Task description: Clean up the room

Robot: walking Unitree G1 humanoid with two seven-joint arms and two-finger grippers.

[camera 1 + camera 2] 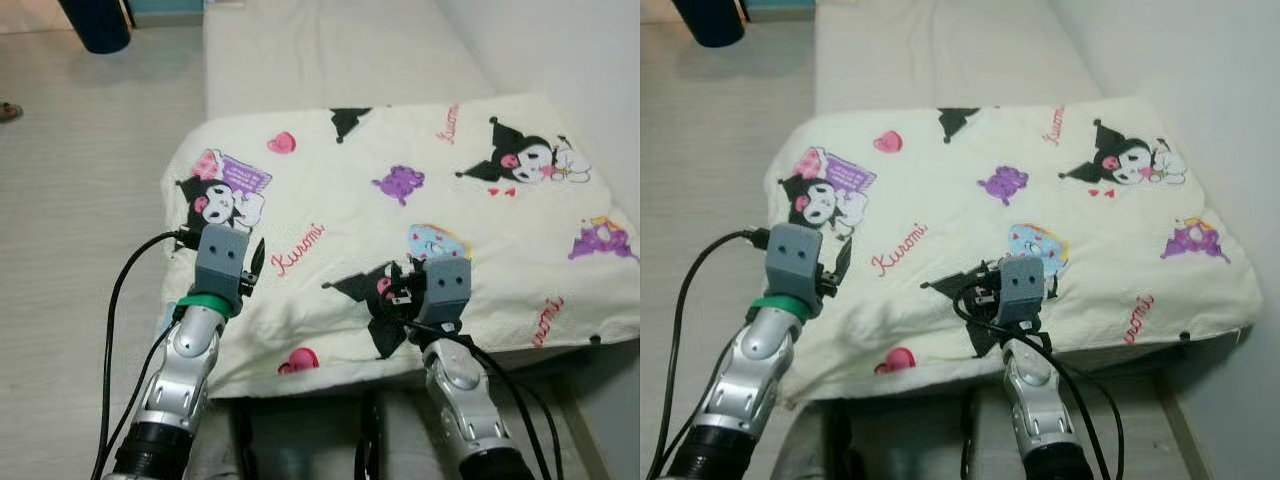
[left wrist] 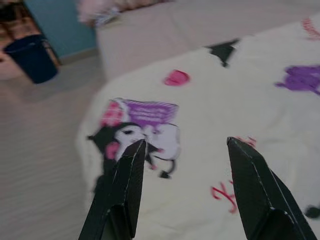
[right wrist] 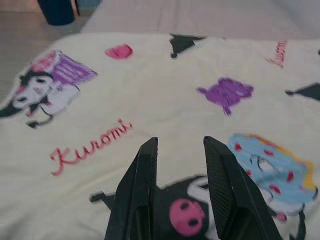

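A cream blanket (image 1: 400, 200) printed with cartoon figures, hearts and red lettering lies folded on a pale bed (image 1: 330, 50). My left gripper (image 2: 185, 141) is open over the blanket's near left corner, its fingers (image 2: 125, 185) spread wide above a black-and-purple cartoon print. My right gripper (image 3: 180, 139) hovers over the near edge at the middle, above a black figure with a pink spot. It is open with a narrow gap, and nothing sits between its fingers (image 3: 137, 190).
Pale wood floor (image 1: 70, 200) runs along the left. A dark blue bin (image 1: 95, 22) stands at the far left on the floor. A white wall (image 1: 580, 60) closes in the right side. Black cables (image 1: 120, 300) trail from my left arm.
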